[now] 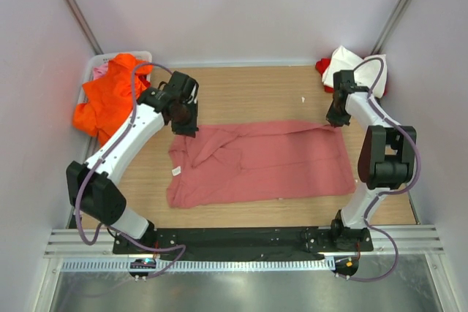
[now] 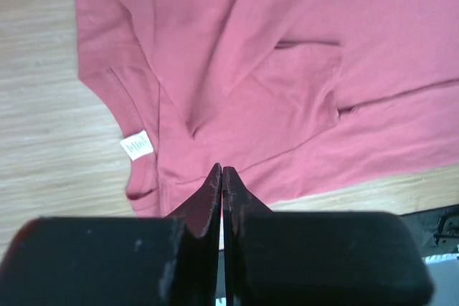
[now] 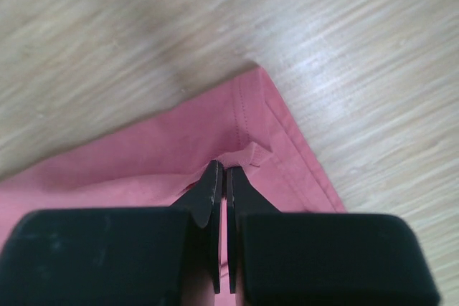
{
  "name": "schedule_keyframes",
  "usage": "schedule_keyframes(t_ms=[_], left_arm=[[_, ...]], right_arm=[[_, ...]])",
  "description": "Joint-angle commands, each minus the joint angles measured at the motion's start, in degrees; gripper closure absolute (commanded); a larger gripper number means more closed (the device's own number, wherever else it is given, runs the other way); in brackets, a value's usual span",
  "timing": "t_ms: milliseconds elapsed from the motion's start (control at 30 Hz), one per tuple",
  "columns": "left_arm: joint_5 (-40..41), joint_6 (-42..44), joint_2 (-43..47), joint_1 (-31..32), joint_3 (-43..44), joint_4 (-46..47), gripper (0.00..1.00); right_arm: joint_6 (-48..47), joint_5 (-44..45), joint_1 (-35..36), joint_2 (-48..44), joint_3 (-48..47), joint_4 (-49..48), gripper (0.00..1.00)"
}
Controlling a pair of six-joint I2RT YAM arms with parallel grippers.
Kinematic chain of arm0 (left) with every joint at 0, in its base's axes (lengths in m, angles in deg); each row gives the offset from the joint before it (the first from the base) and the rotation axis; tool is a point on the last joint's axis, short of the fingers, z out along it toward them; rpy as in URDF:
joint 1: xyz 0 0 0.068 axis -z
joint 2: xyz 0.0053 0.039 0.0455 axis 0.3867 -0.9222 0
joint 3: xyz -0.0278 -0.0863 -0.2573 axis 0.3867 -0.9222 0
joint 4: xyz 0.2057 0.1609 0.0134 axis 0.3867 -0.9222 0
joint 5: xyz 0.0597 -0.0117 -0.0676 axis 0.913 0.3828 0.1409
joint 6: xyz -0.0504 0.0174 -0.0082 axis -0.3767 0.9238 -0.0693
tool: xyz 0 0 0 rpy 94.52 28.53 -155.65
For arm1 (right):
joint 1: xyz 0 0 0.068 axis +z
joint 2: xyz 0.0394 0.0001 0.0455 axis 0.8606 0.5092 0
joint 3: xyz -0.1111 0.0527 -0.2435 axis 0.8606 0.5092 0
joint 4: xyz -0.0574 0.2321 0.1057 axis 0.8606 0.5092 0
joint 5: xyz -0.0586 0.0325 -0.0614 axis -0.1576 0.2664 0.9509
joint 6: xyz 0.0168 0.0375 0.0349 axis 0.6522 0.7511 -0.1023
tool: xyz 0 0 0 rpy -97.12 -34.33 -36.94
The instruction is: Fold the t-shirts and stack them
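While both arms hang over its far edge, the dusty salmon-pink soft cloth t-shirt [image 1: 270,162] lies spread near the middle of the pale wooden counter [image 1: 256,89]. It is mostly flat, though rumpled into folds toward one end. The long axis runs side to side across the counter: the collar, with its small white label [image 2: 138,146], points to the robot's left and the hem to its right.

Over on the right, the right end effector [image 3: 222,166] is clamped shut at the far hem corner. A small pucker of cloth is drawn up to its tips, so that reads as a pinch on the shirt. The left end effector [image 2: 222,171] is also fully closed above the collar end, but I cannot tell whether any cloth is caught between its tips.

This one looks light and limp. It should drape, sag and slide easily on the wood, and it has no stiffness to hold a crease. The best bites are the stitched hem corners and the shoulder seams, where the fabric is doubled.

A bright orange t-shirt [image 1: 110,96] waits heaped in a white bin [image 1: 99,67] at far left. A white t-shirt [image 1: 349,60] and a red t-shirt [image 1: 322,68] are bunched in the far right corner.
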Motion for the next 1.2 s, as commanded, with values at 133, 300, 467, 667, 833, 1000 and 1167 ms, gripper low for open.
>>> schedule_keyframes(t_ms=[133,300,467,667,833,1000,1167], left_arm=[[1.27,-2.53,8.83,1.40,-6.80,0.20,1.00],[1.44,-4.20,10.50,1.84,-12.24,2.22,0.85],[4.08,-7.01,8.75,3.16,-18.04,7.48,0.45],[5.58,-6.49,1.19,3.42,-19.90,11.88,0.47],[6.28,-6.32,-4.87,3.86,-20.16,14.35,0.48],[8.55,-6.14,-9.00,3.95,-19.90,14.79,0.49],[9.17,-6.75,-12.17,4.56,-19.63,15.23,0.53]], right_arm=[[1.56,2.73,-0.13,-8.05,6.47,-2.55,0.99],[1.38,2.29,-0.13,-8.76,7.88,-2.90,0.99],[1.47,0.80,-0.13,-8.06,8.23,-3.42,0.99],[1.12,-0.08,-0.13,-7.53,8.14,-3.87,0.99],[1.03,-0.87,-0.13,-7.09,8.05,-4.39,0.99],[0.94,-1.23,-0.13,-7.44,8.05,-4.66,0.99],[0.94,-2.11,-0.13,-8.32,8.32,-4.92,0.99]])
